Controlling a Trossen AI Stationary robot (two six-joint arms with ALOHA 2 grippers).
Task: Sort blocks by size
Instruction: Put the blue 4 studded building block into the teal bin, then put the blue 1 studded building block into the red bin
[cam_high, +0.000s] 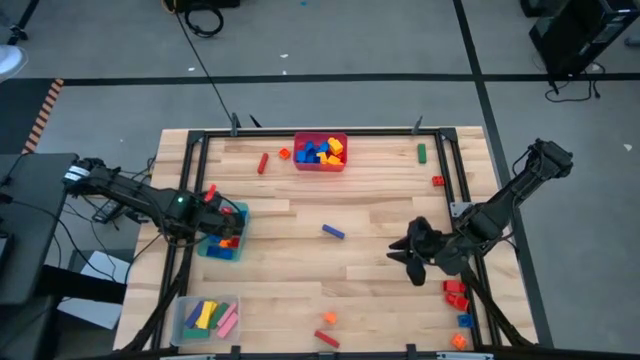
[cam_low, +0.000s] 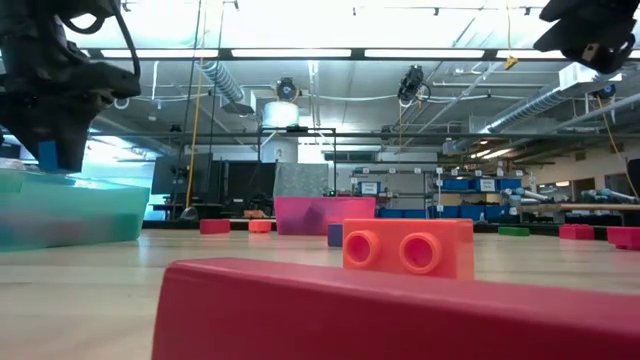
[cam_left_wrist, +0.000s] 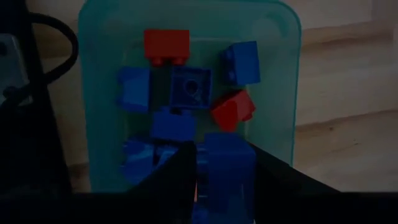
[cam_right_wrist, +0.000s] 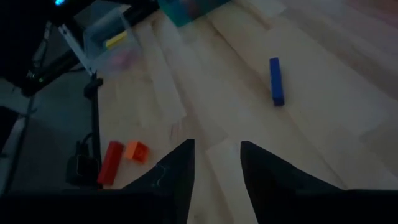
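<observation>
My left gripper (cam_left_wrist: 221, 190) hangs over a teal bin (cam_high: 237, 215) at the table's left and is shut on a blue block (cam_left_wrist: 229, 158). Below it in the bin lie several blue and red blocks (cam_left_wrist: 189, 87). My right gripper (cam_right_wrist: 216, 168) is open with nothing between its fingers. It hovers above bare wood on the table's right side (cam_high: 405, 258). A blue bar (cam_right_wrist: 277, 81) lies flat near the table's middle. An orange block (cam_right_wrist: 137, 151) and a red bar (cam_right_wrist: 109, 163) lie by the near edge. My left gripper pinches the blue block's two opposite sides (cam_left_wrist: 208, 168) between its two fingers, which point steeply down from above. The block hangs clear above the blocks in the teal bin, and its lower end (cam_low: 47, 155) shows below the fingers.
A red bin (cam_high: 320, 165) of mixed blocks stands at the far middle and a clear bin (cam_high: 182, 318) of long blocks at the near left. Loose blocks lie by the far edge (cam_high: 263, 163) and at the near right (cam_high: 455, 290). Black frame rails (cam_high: 190, 170) border the table.
</observation>
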